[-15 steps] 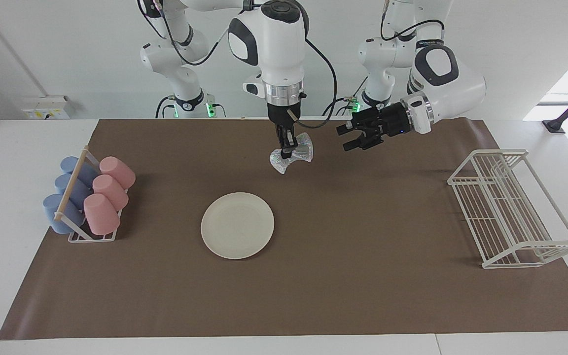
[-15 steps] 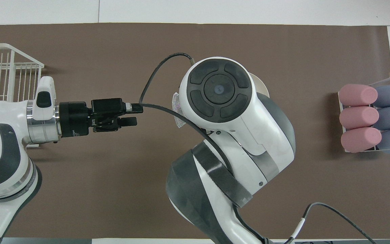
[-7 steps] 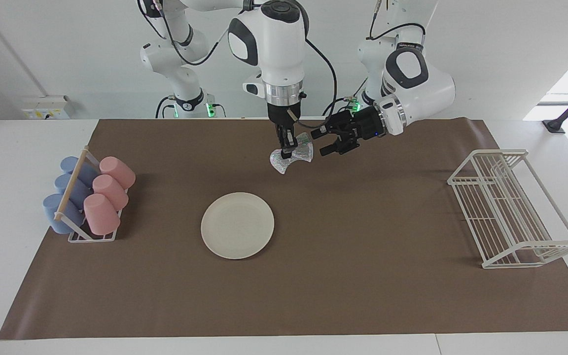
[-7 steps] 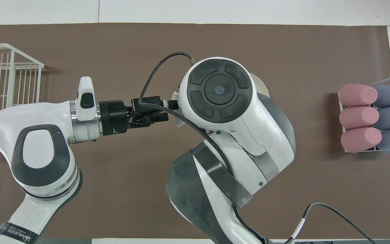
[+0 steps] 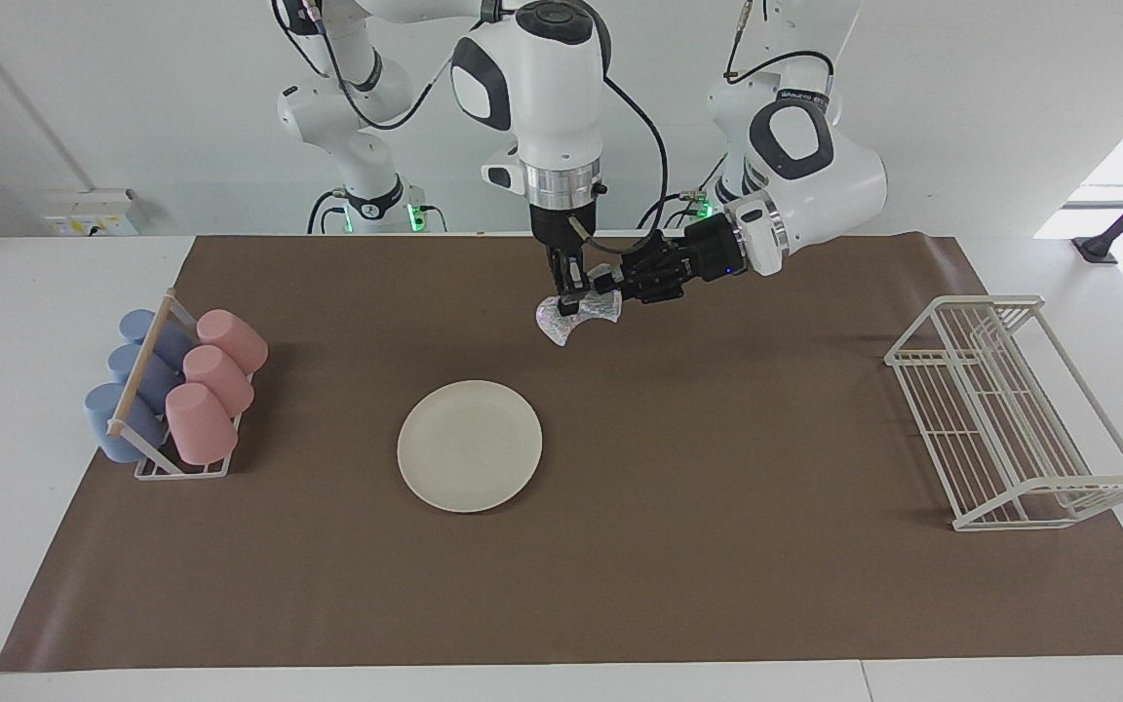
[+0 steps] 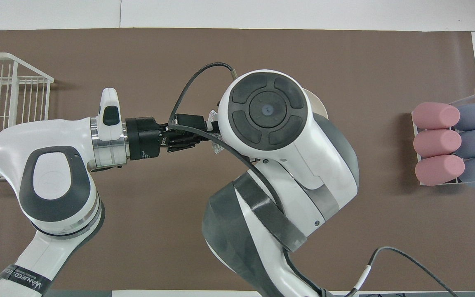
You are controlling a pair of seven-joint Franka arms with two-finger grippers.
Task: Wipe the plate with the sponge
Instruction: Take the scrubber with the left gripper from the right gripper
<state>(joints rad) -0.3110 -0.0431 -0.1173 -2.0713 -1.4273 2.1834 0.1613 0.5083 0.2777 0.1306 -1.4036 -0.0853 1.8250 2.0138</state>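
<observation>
So the right gripper [image 5: 569, 292] has its fingers pinched on the sponge [image 5: 581, 314], up in the air at upper centre. The left gripper [image 5: 610, 285] is at the sponge too, its fingers half open, can't tell if they're closing. The plate [image 5: 469, 446] sits mid-frame on the surface, not wiped yet.

You see the sponge [image 5: 581, 314], silvery, crinkled, bow-shaped, hanging in the air above the brown mat, pinched at its waist, the plate [image 5: 470, 446], round, cream-white, plain, lying flat on the mat, bare, well apart from the sponge
</observation>
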